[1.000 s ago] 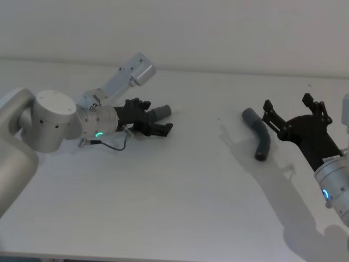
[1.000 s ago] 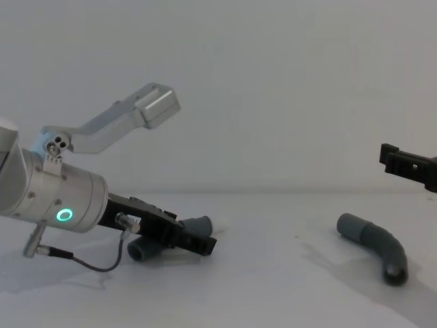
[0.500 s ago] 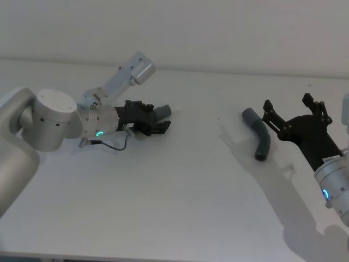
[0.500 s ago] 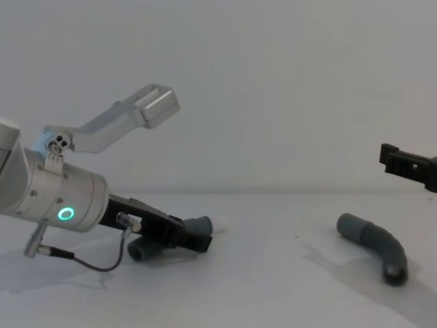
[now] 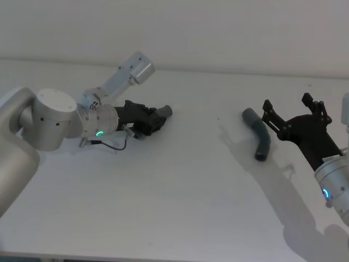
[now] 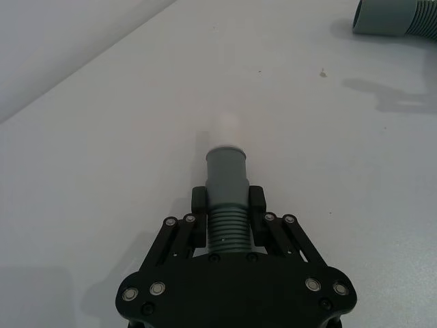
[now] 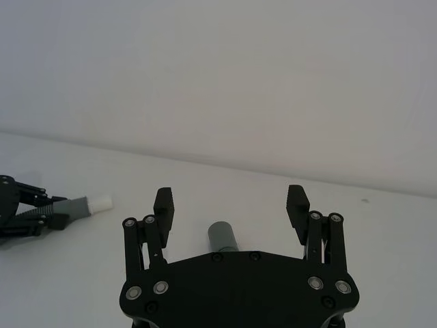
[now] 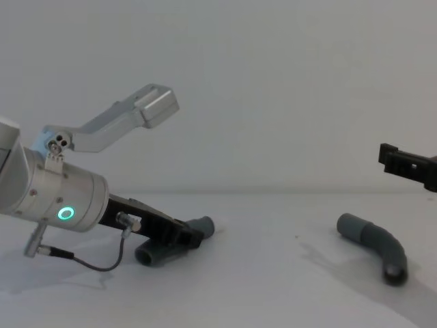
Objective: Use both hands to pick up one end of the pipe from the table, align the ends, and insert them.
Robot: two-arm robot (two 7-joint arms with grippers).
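I count one tabletop [image 5: 180,218], two arms, two end effectors, two corrugated hose pieces, and one white tube. The left arm [image 5: 49,120] reaches in low from my left, with a green light ring [image 5: 98,133] on its silver wrist. The right arm [image 5: 335,191] comes in at the lower right. The left end effector [image 5: 155,121] lies close to the tabletop and is clenched on the left hose piece [image 5: 163,112]. In the left wrist view its fingers [image 6: 199,199] press the ribbed section from both sides. The smooth grey cuff [image 6: 226,171] sticks out past them, and the white tube [image 6: 226,128] pokes from its mouth. The right end effector [image 5: 288,103] is released, fingers spread wide, raised off the tabletop just beside the right hose piece [image 5: 263,141]. That piece lies curved and flat on the right side, well apart from the other. A second ago the left fingers stood open around their hose piece, and now they have closed onto it. In the chest view the piece's near end has shifted slightly. The right end effector and its hose piece have not moved. The tabletop is plain, matte and white-grey, carrying soft shadows, and a bare pale wall [image 5: 218,27] rises behind it.
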